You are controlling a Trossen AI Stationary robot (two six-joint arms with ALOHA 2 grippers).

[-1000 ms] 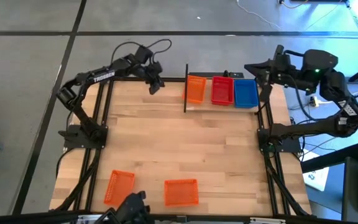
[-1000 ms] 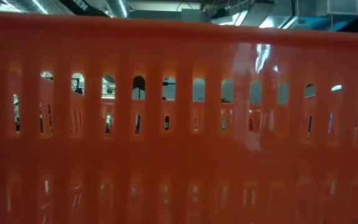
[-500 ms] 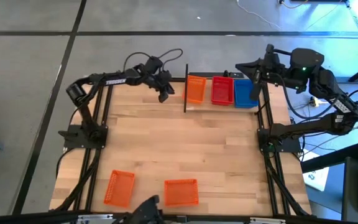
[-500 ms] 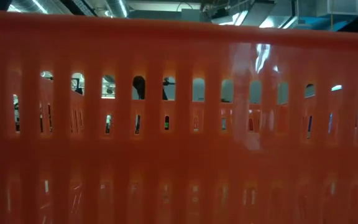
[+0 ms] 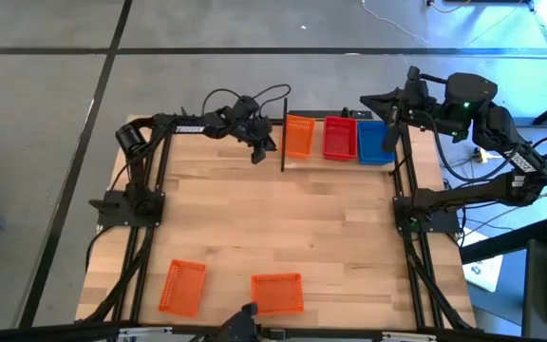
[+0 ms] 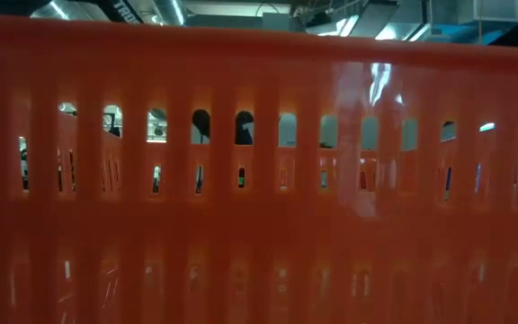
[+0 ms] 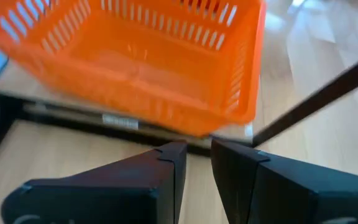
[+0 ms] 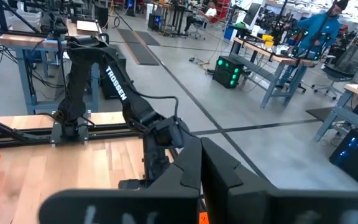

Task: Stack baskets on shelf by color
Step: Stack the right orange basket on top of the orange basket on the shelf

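Left claw (image 5: 266, 150), fingers apart, faces the orange basket (image 7: 142, 62) up close; low view: orange mesh (image 6: 259, 225) only. Right claw (image 5: 387, 122) together at two o'clock.

Your overhead camera looks down at a slant; the low one is pressed against an orange basket (image 6: 259, 180); the left wrist camera sits close behind its pincer (image 7: 196, 163), facing another orange basket (image 7: 142, 59) just ahead, also seen from overhead.

Three orange baskets (image 5: 299, 137), one red basket (image 5: 340, 139), one blue basket (image 5: 375, 142).
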